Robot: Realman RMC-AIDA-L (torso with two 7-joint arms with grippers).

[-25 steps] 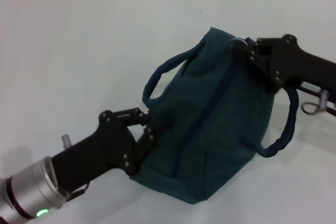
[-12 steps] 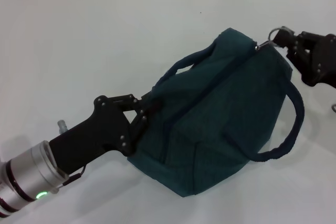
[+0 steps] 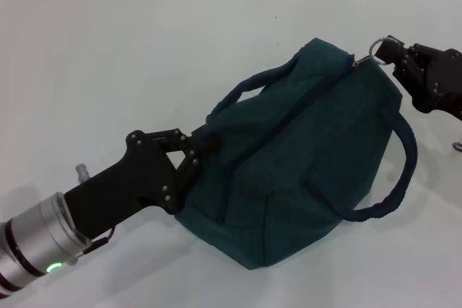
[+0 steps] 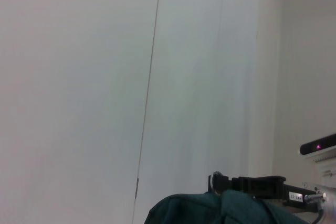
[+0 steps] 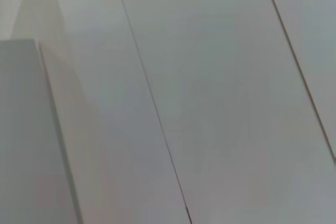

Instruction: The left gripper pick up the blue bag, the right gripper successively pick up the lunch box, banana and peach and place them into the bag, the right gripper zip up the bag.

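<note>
Closest to me in the head view, my left arm comes in from the lower left, its silver segment with the green ring light [image 3: 52,267] low in the corner, and the left gripper [image 3: 196,151] sits at the near-left end of the blue bag [image 3: 303,171]. Its black fingers are pinched in on the fabric there, close to where one padded handle [image 3: 249,91] joins the bag, so I read it as clamped on the bag. The bag lies on the white table [image 3: 108,70], stretched on a diagonal from my near left toward my far right, and its central zipper [image 3: 292,117] looks drawn closed along the top ridge. The second handle [image 3: 401,171] loops out loose on the right side, resting toward the table. None of the food or the box can be seen outside the bag (the closed fabric hides whatever is inside). At the far-right end, the right gripper [image 3: 381,52] has its fingertips closed on the metal ring pull [image 3: 375,50], which stands just off the bag's far corner. From the left wrist view I see only a top edge of the bag [image 4: 189,208] and, beyond it, the right gripper [image 4: 223,183] against a pale wall; the right wrist view shows plain wall panels.
</note>
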